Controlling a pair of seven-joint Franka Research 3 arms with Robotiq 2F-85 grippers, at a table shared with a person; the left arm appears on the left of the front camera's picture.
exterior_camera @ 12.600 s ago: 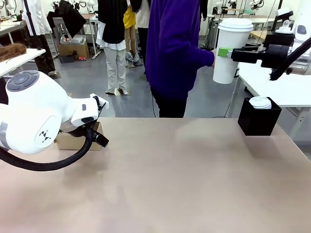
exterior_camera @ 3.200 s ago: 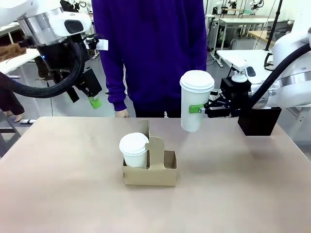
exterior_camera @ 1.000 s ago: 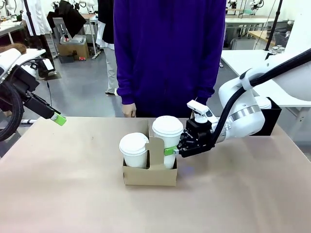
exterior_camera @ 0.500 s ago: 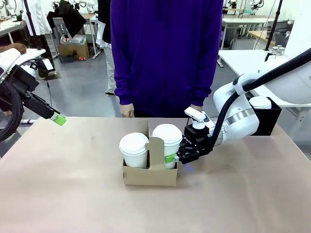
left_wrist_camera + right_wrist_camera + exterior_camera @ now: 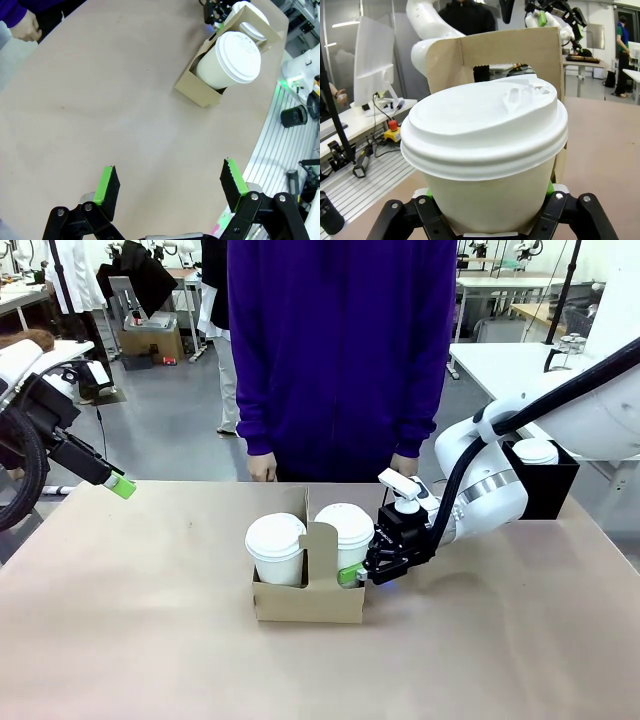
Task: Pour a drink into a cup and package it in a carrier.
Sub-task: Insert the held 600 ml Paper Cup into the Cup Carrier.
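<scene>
Your right end effector [image 5: 352, 575] has its pads against the lidded paper cup [image 5: 345, 540], which sits in the right slot of the cardboard carrier [image 5: 308, 602]; whether it grips or is letting go, you cannot tell. Pulling away with the pads on the cup can tip it or drag the carrier. The left end effector [image 5: 170, 184] stands wide apart, far left of the carrier.

My right arm reaches in low over the table's middle, and its right gripper [image 5: 362, 573] has a green pad at each side of the lidded cup [image 5: 485, 165]; I cannot tell whether the pads still press it. My left arm is held off at the table's far left edge, with the left gripper [image 5: 170, 187] hanging above the tabletop, fingers spread wide and holding nothing.
</scene>
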